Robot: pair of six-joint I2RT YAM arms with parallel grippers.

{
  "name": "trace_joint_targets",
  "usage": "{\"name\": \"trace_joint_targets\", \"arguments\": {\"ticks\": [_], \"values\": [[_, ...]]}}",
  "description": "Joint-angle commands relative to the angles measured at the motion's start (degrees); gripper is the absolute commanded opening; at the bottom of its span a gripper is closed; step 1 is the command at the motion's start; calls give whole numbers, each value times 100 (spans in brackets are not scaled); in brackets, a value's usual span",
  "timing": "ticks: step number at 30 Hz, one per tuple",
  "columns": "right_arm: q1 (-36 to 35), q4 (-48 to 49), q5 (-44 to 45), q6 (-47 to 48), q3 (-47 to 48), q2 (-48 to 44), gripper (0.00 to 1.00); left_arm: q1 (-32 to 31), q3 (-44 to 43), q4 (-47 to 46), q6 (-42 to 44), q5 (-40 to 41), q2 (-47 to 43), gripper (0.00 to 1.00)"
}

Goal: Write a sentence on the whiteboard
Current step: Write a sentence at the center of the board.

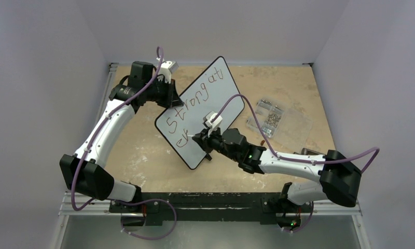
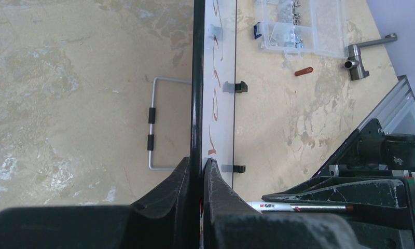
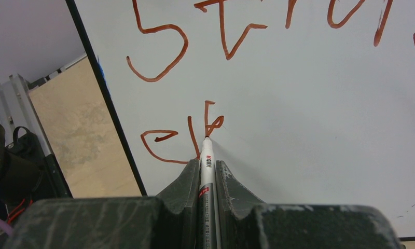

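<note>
Large white rectangular whiteboard (image 1: 192, 155), thin black rim, set slantwise mid-way across mottled tan surface (image 1: 143, 155). Left claw (image 2: 197, 166) clamped tight on far-left rim, probably to brace board against pen pressure. Right claw (image 3: 207, 163) closed on slim red-and-white marker pen (image 3: 207, 179), tip touching board beneath reddish-brown handwritten sentence (image 1: 194, 102). Second line barely begun; writing judged unfinished.

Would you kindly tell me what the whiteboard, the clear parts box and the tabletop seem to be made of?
Whiteboard: smooth white coated panel, slightly glossy, thin black rim; core unclear. Parts box: clear rigid plastic, since the metal bits show through its walls. Tabletop: probably wood or plywood, matte tan, worn with pale blotches.
</note>
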State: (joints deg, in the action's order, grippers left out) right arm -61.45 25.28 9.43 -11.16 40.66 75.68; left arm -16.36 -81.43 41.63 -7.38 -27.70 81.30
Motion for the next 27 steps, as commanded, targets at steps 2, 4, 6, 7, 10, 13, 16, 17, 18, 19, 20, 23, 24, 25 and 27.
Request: {"name": "trace_joint_targets", "arguments": {"ticks": [2,4,6,7,10,13,16,17,18,19,20,23,24,25,27], "values": [[-15,-100,43,-35,-118,-44,0,45,-13,40,421,935,-135,0],[-12,-197,270,-48,-115,-29,0,45,-13,39,421,938,-132,0],[-16,-330,491,-86,-92,-6,0,47,-13,44,421,937,-132,0],[-16,-397,517,-164,-87,-9,0,47,-13,46,421,936,-132,0],[-16,-463,758,-184,-66,-57,0,45,-13,44,417,935,-131,0],[-16,-543,890,-130,38,-47,0,45,-13,45,414,940,-132,0],[-16,-567,967,-90,196,-19,0,45,-13,45,416,934,-136,0],[-16,-579,980,-67,263,-17,0,45,-13,39,415,933,-137,0],[-9,-585,985,-56,335,-30,0,45,-13,39,416,933,-140,0],[-15,-581,983,-30,409,-60,0,45,-13,43,421,933,-137,0],[-14,-560,975,4,463,-99,0,45,-13,40,421,938,-140,0],[-14,-357,849,83,513,-295,0,45,-13,52,421,936,-135,0],[-16,-282,815,99,505,-364,0,45,-13,53,421,934,-140,0],[-16,-234,799,115,497,-417,0,45,-13,51,421,939,-140,0],[-16,-177,797,141,500,-485,0,45,-16,55,421,934,-148,0]]}}
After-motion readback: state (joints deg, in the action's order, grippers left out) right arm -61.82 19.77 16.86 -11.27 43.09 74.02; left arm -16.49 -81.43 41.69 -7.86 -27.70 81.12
